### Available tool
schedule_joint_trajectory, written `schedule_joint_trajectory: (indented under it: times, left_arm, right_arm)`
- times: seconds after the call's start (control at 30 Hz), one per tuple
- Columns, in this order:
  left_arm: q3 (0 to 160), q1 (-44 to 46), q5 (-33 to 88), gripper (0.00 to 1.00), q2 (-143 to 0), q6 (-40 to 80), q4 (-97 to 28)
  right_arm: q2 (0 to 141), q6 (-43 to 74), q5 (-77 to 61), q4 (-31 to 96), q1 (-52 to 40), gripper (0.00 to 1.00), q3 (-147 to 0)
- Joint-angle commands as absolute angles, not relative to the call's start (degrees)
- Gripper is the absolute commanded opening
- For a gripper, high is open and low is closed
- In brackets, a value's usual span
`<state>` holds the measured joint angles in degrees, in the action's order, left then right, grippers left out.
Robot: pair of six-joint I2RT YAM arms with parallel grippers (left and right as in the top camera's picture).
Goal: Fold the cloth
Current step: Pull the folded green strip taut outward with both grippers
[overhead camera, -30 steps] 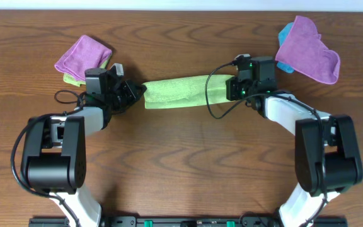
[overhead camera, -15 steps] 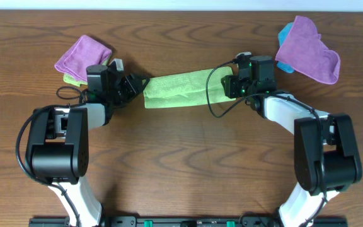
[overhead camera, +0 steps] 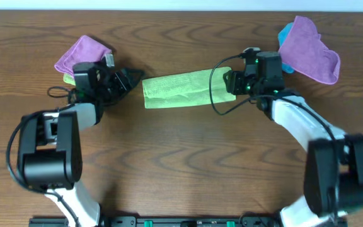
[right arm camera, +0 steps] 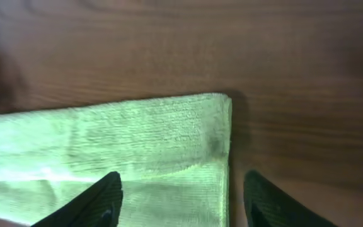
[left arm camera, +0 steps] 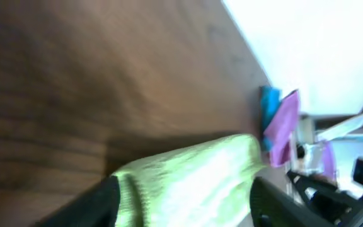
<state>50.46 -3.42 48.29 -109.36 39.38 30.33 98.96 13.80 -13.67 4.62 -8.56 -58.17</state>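
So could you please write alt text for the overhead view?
A lime-green cloth, folded into a long strip, lies across the middle of a wooden table, with the left gripper and the right gripper at its two ends. A purple cloth lies back left, another purple cloth back right beside a blue cloth.

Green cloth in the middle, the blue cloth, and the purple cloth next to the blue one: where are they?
green cloth (overhead camera: pixel 184 90): overhead view, middle of the folded strip.
blue cloth (overhead camera: pixel 285 33): overhead view, the corner peeking out from under the purple one.
purple cloth (overhead camera: pixel 311 50): overhead view, its middle.
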Motion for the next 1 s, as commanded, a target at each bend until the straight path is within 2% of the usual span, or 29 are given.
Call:
schedule_joint_trajectory:
  times: [0.0, 0.03, 0.17, 0.47, 0.7, 0.97]
  left_arm:
    - [51.3, -3.0, 51.1, 0.15, -104.8, 40.9, 30.7]
    - [51.3, -2.5, 51.1, 0.06, -104.3, 41.6, 30.7]
    - [51.3, 0.9, 49.3, 0.06, -103.8, 42.9, 29.7]
    - [51.4, 9.3, 33.9, 0.06, -103.9, 37.4, 20.7]
    - [51.4, 11.7, 25.6, 0.06, -103.9, 32.7, 14.4]
    - [51.6, 12.8, 19.7, 0.06, -105.6, 32.1, 13.6]
  right_arm:
    - [94.8, 18.9, -14.0, 8.5, -6.3, 0.66, -58.9]
    - [94.0, 19.7, -14.0, 10.8, -5.6, 0.67, -58.9]
    - [93.3, 22.0, -19.1, 16.7, -2.0, 0.69, -58.8]
    - [99.1, 23.3, -33.7, 13.1, 2.6, 0.79, -57.6]
    - [105.8, 27.5, -38.9, 6.1, 2.4, 0.77, -57.6]
    - [106.1, 28.7, -39.2, 2.7, 1.7, 0.75, -57.6]
